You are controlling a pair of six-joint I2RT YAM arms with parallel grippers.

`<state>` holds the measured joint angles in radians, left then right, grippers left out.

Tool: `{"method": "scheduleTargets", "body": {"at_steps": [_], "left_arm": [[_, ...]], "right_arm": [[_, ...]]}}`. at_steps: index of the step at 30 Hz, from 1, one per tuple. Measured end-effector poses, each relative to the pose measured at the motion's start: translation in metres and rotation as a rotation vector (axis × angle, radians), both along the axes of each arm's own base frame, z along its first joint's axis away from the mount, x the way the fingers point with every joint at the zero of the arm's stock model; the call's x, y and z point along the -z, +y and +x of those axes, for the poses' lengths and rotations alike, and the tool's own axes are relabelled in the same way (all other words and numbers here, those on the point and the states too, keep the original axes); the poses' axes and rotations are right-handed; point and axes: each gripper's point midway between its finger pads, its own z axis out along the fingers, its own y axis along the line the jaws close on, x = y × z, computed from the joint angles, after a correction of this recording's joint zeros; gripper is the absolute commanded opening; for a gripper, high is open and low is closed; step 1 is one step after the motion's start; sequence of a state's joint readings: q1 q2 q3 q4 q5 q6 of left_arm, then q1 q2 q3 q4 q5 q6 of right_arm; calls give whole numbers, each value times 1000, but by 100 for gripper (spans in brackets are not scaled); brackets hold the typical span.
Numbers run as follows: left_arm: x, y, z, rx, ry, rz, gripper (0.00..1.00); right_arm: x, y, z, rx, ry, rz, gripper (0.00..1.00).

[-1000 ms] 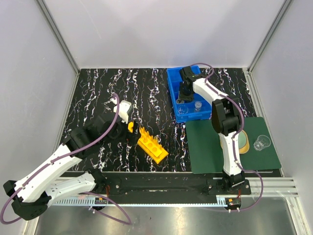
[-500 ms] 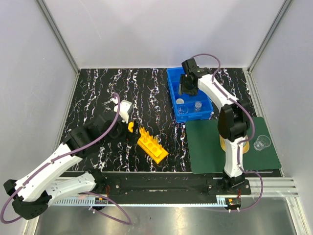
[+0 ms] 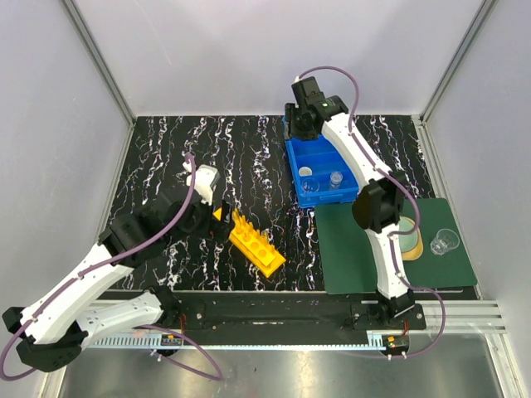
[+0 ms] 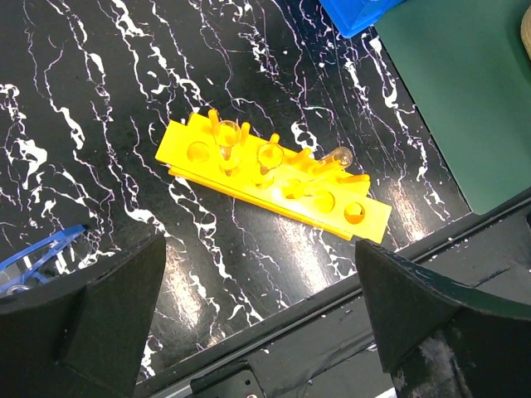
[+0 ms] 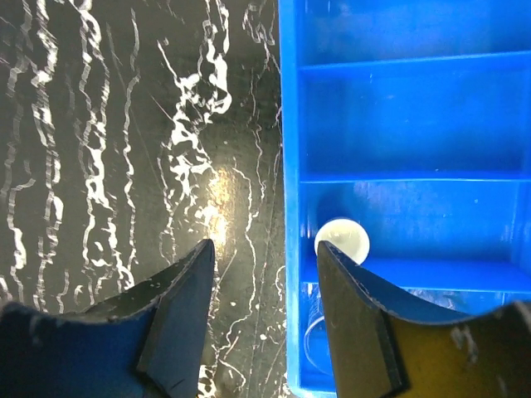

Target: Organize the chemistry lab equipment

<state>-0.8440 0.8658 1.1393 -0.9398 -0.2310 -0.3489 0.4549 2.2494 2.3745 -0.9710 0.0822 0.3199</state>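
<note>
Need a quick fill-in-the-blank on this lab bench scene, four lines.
1. The white round piece lies in the ____ bin.
2. Glass tubes sit in the ____ rack.
3. A clear beaker stands on the dark ____ mat.
4. The left gripper is ____, holding nothing.
Missing words: blue; yellow; green; open.

Bench [image 3: 249, 157]: black top with white marbling.
Directly on it:
- yellow rack [image 3: 255, 246], near the middle of the near side, lying diagonally
- blue divided bin [image 3: 323, 157], far right
- dark green mat [image 3: 357, 249], flat, near right, far edge just beside the bin

Rack is apart from both.
</note>
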Motion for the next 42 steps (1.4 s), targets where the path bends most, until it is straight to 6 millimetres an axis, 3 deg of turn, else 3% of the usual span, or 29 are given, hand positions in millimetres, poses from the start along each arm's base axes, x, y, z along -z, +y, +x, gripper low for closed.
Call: {"method": "scheduleTargets", "body": {"at_steps": [4,8,20,29,35,42], "left_arm": [[-1,3,-1,-9,0,3,99],[-3,5,-1,-17,-5,-5,99],[-4,13,-5,-31,-12,3,99],[-3,15,-6,-34,-10,9,99],[-2,16,-6,-36,-9,13,99],[-2,16,-6,-38,-7,17,99]], "right_arm": [[39,7,2,-24,72,-53,58],[68,0,-1,-32,137,-113,58],[83,-5,-1,-68,154,-168,57],[118,-2,-3,-107,207,-211,55],[122,0,-4,-134,206,-227,44],[122,10,-10,-185,192,-262,16]]}}
